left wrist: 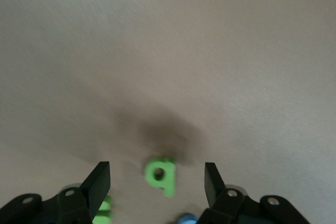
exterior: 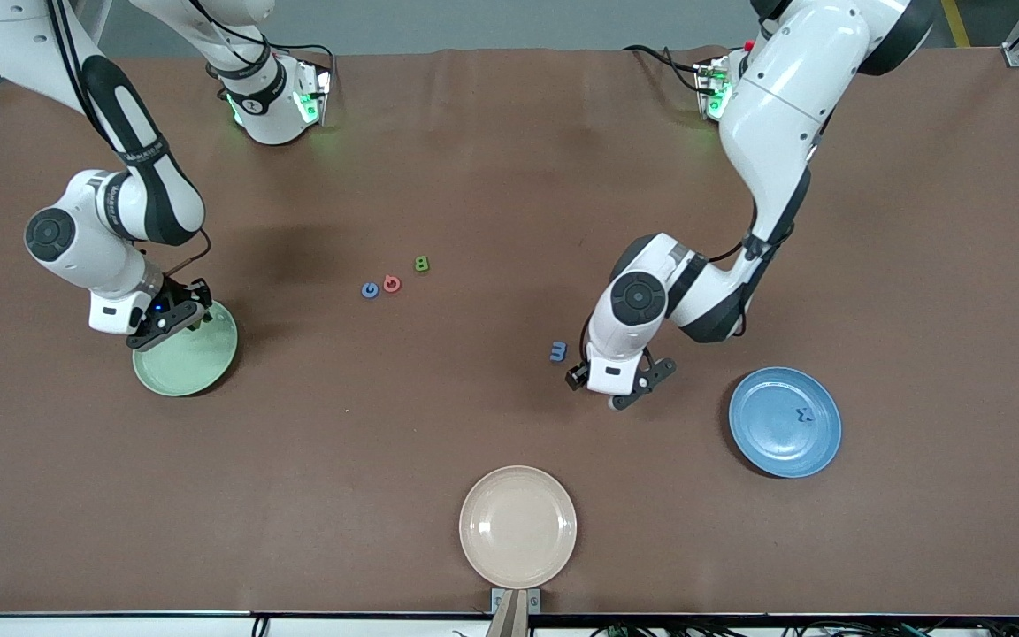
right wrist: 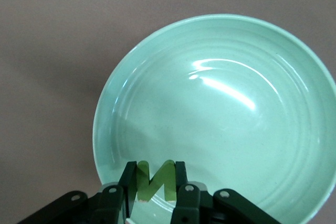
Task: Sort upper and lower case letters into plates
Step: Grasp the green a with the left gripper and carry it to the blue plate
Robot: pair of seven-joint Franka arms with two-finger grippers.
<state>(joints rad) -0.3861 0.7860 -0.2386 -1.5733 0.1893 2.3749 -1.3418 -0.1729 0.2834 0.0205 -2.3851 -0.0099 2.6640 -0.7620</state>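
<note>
**Both Arms Bending Low Over the Brown Table**

The right gripper (right wrist: 153, 184) is hanging over the pale mint green round plate (exterior: 200, 358), jaws clamped on a green foam letter N (right wrist: 155, 180). The left gripper (left wrist: 157, 184) is reaching down beside the medium blue round plate (exterior: 785, 422), jaws apart around a small green foam letter (left wrist: 160, 174).

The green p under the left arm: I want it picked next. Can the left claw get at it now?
Probably yes: the left claw hangs open right over the green p, fingers either side, nothing between them.
</note>
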